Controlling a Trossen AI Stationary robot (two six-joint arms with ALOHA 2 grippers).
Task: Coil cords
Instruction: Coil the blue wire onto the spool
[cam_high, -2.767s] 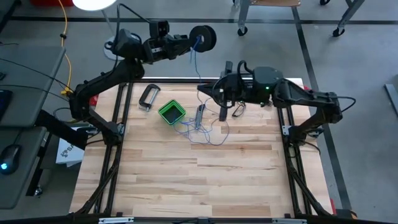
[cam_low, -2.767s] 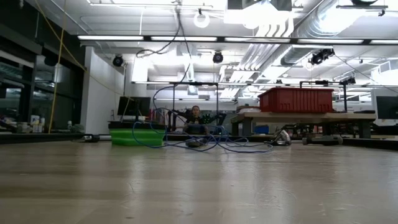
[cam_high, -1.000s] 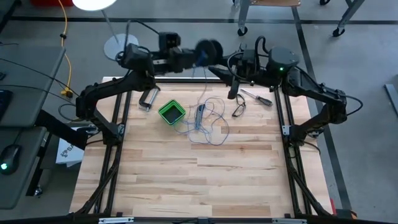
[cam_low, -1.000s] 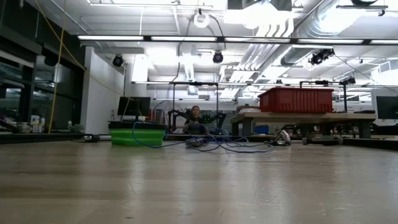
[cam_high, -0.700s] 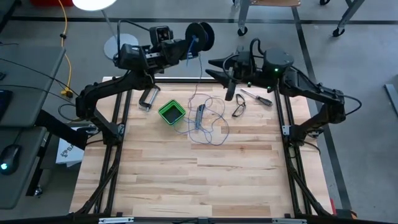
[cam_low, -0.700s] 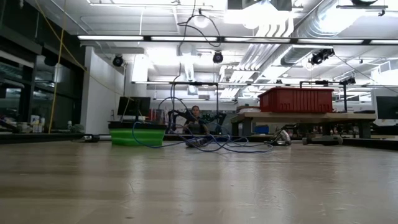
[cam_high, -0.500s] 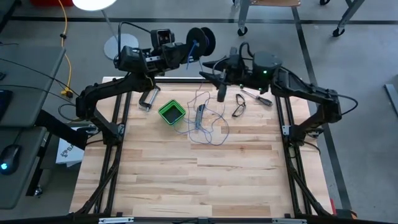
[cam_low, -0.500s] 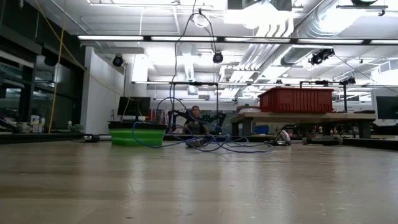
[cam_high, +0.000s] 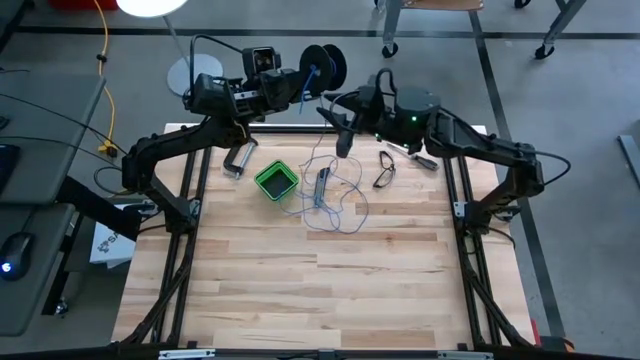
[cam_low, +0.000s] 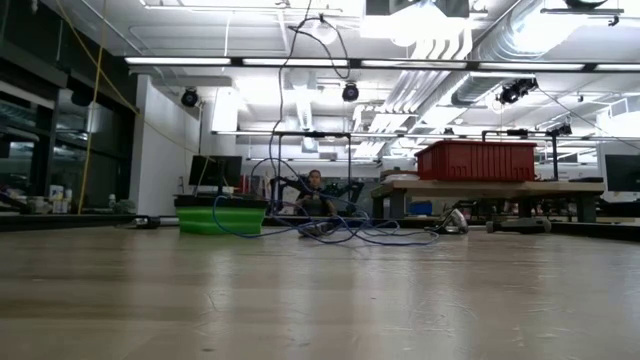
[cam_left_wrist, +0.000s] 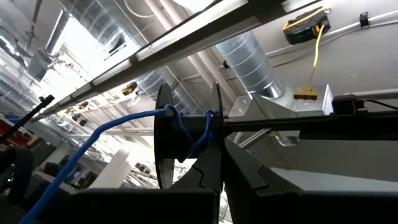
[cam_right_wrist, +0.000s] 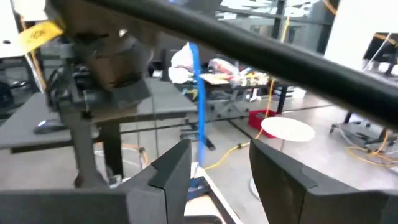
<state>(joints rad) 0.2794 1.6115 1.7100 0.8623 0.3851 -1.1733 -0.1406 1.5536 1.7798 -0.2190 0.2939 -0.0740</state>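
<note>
This is an industrial robotics lab or workshop. In the low view, the upper half of the frame shows an open ceiling with silver ventilation ducts (cam_low: 440, 75), exposed pipes and long strip lights (cam_low: 200, 61). At right centre a red plastic bin (cam_low: 478, 160) sits on a workbench (cam_low: 480, 186), and a person (cam_low: 315, 185) sits far back at centre. From above, a butcher-block table (cam_high: 320, 290) stands on a grey concrete floor (cam_high: 580, 90) marked with dark lines, and a yellow cable (cam_high: 103, 50) hangs at upper left.

a pale wooden table (cam_high: 300, 290) carries a green box (cam_high: 275, 181), tangled blue wire (cam_high: 335, 200), a screwdriver (cam_high: 411, 155).
</note>
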